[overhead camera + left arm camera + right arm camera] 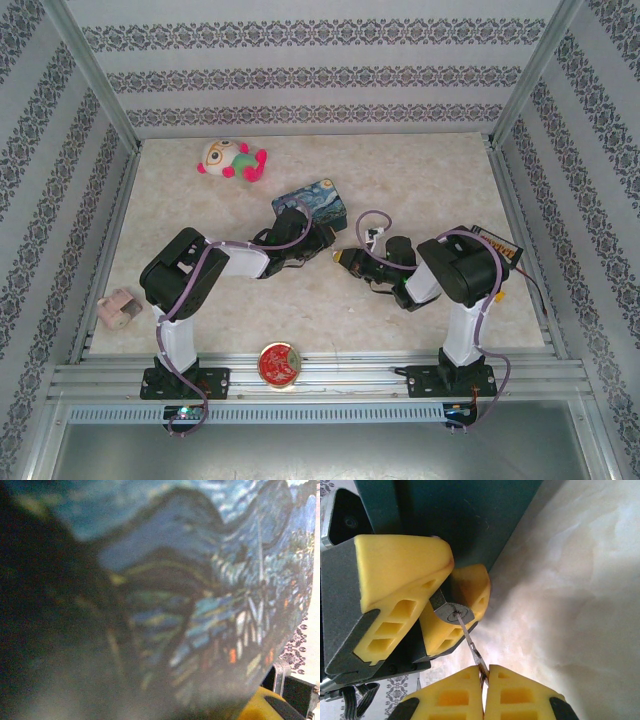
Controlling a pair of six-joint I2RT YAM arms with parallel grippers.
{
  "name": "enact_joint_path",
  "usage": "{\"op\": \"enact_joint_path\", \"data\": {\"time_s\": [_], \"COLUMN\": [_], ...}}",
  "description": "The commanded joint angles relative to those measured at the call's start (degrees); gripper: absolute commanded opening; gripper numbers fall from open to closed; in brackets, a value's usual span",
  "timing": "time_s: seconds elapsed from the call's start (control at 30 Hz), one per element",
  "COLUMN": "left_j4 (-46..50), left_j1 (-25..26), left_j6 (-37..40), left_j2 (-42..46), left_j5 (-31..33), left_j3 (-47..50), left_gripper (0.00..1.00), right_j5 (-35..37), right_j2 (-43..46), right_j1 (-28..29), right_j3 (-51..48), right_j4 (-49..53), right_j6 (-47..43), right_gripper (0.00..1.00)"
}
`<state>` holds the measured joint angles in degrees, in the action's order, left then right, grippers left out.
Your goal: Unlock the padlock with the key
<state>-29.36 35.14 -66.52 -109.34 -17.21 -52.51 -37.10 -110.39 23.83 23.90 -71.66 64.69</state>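
Mid-table, just on the near side of the tin (312, 203), left tool (325, 243) is clamped on the padlock (451, 611). Right tool (483, 672) pinches the key (470, 642) tight, its tip poked into the padlock. Tin looks shut, can't tell what's inside.

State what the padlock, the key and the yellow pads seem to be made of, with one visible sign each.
The padlock looks like metal: a dull grey, faceted body with a matt sheen. The key is metal too: a thin, bright silvery blade. The pads are probably soft plastic or rubber: matt yellow with moulded hollow cells.
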Motion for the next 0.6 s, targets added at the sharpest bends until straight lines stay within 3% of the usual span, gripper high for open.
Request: {"op": "enact_joint_path", "data": {"time_s": [0.0, 0.57], "left_j4": [0.27, -1.39], "left_j1": [0.99, 0.77], "left_j6": [-0.94, -1.59], "left_j2": [0.16, 0.29], "left_j5": [-5.20, -5.06], "left_j3": [-0.39, -0.15], "left_gripper": [0.05, 0.05], "right_j5": [-3.77, -9.57], "right_j2": [2.98, 3.73], "right_j1": [-0.28, -1.60], "right_j3": [3.04, 1.93], "right_j4": [-7.80, -7.80], "right_j6": [1.36, 2.20], "right_gripper": [0.00, 0.00]}}
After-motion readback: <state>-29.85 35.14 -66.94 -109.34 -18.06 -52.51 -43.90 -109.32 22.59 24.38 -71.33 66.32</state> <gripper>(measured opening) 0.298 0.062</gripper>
